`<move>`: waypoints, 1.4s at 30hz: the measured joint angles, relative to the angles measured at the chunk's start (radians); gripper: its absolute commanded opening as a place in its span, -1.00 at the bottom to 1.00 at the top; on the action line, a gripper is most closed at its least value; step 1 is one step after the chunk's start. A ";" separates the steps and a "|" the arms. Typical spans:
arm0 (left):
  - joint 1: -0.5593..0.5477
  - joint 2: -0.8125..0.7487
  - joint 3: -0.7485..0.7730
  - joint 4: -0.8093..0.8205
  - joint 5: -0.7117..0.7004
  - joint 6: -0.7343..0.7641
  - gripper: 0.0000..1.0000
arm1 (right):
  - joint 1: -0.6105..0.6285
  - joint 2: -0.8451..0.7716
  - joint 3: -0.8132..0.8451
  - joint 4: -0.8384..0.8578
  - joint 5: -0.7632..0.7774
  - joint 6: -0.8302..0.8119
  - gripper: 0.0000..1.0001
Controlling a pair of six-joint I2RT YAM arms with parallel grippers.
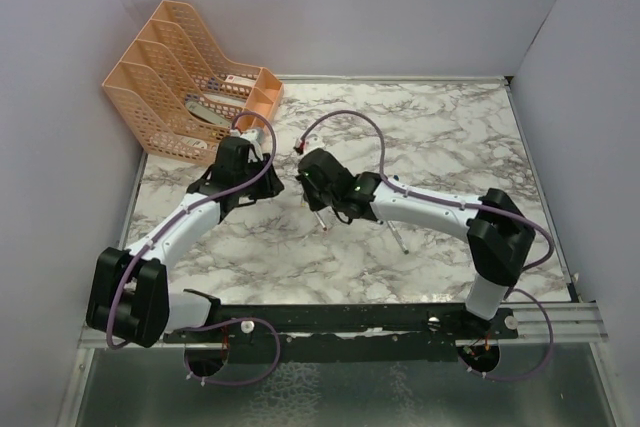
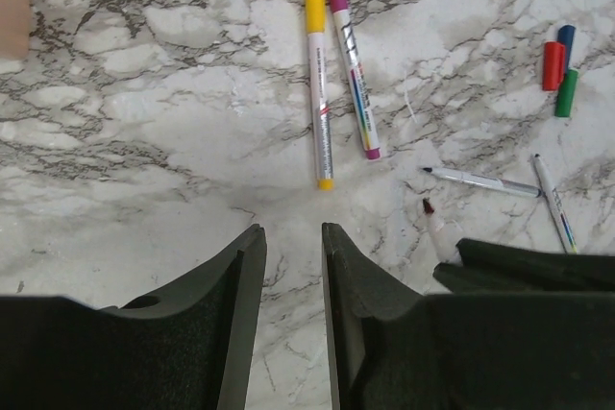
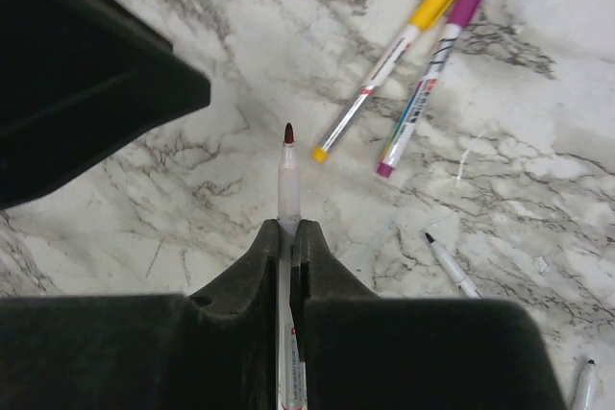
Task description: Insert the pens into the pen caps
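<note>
**Task progress and arm pose.** Two of the five pens look finished. The yellow-capped grey-white stick pen (image 3: 384,62) and the purple-capped grey-white stick pen (image 3: 434,64) lie side by side on the marbled bench (image 2: 144,141), ahead and to the right of the right jaws. Those jaws are clamped on a grey-white pen with a bare dark-red tip (image 3: 287,175), which projects straight ahead of them. The stubby red plastic cap (image 2: 553,65), blue plastic cap (image 2: 567,37) and green plastic cap (image 2: 567,93) lie loose, well to the right of the left jaws. A black-tipped uncapped pen (image 2: 480,180) and a second uncapped pen (image 2: 555,201) lie nearer, so three insertions remain. The left jaws stand parted and empty. The left arm (image 1: 190,222) and right arm (image 1: 420,205) reach inward, with their wrists close together and pitched down.
</note>
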 measured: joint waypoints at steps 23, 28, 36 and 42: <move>-0.134 -0.013 -0.046 0.506 0.512 -0.017 -0.07 | -0.094 -0.378 -0.346 0.407 0.137 0.126 -0.98; -0.154 0.001 -0.023 0.529 0.529 -0.019 -0.06 | -0.094 -0.394 -0.356 0.464 0.146 0.126 -0.98; -0.153 0.042 -0.021 0.534 0.529 -0.021 -0.05 | -0.094 -0.419 -0.357 0.506 0.146 0.126 -0.98; -0.153 0.044 -0.021 0.537 0.528 -0.021 -0.09 | -0.094 -0.422 -0.357 0.515 0.142 0.130 -0.98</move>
